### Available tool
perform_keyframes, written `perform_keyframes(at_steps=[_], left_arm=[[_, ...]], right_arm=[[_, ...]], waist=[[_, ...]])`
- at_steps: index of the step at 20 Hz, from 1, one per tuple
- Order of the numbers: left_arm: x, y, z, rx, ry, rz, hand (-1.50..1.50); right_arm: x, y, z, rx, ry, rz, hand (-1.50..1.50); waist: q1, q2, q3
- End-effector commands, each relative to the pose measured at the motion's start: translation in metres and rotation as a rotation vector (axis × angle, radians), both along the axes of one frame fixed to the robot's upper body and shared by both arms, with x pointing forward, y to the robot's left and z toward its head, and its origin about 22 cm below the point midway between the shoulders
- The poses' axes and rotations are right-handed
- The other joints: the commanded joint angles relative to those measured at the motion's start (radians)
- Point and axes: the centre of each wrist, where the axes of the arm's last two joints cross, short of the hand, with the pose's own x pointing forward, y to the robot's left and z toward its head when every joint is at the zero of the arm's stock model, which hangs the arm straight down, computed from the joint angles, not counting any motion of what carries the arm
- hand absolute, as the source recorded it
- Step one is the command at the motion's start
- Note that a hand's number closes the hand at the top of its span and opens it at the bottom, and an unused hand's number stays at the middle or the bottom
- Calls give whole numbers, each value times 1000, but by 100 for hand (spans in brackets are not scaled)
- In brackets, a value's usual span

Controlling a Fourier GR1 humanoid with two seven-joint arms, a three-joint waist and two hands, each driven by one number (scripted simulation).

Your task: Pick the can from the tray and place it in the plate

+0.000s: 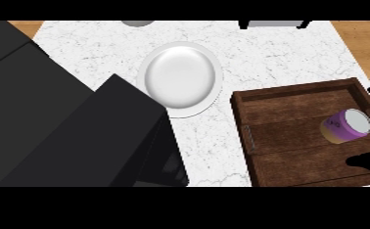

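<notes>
Purple-banded and standing upright, the can [346, 125] rested in the wooden tray [289, 101] at the right side of the table [289, 52], near the tray's right edge. The white plate [180, 77] sat well apart to the left, bare. A dark shape at the right edge, just near of the can, may have been the right robot hand [359, 162]; its fingers could not be made out. The pick looked not yet begun, so the next move called for closing round the upright can.
</notes>
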Motion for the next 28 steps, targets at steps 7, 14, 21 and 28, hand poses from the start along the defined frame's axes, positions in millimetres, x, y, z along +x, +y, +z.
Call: perform_keyframes(at_steps=[7,14,21,28], left_arm=[[-27,-46,-53,-113,154,-275,0],[-34,-51,-58,-128,144,-308,0],[-31,-68,-49,-113,151,-339,0],[-59,-44,-60,-109,150,-315,0]], right_arm=[[-3,9,13,-56,150,-25,-150],[-9,7,-4,-95,157,-76,-150],[5,5,-18,-113,186,-103,-150],[13,19,-28,-60,178,48,150]], waist=[[19,48,-1],[34,47,1],[49,53,4],[32,53,2]])
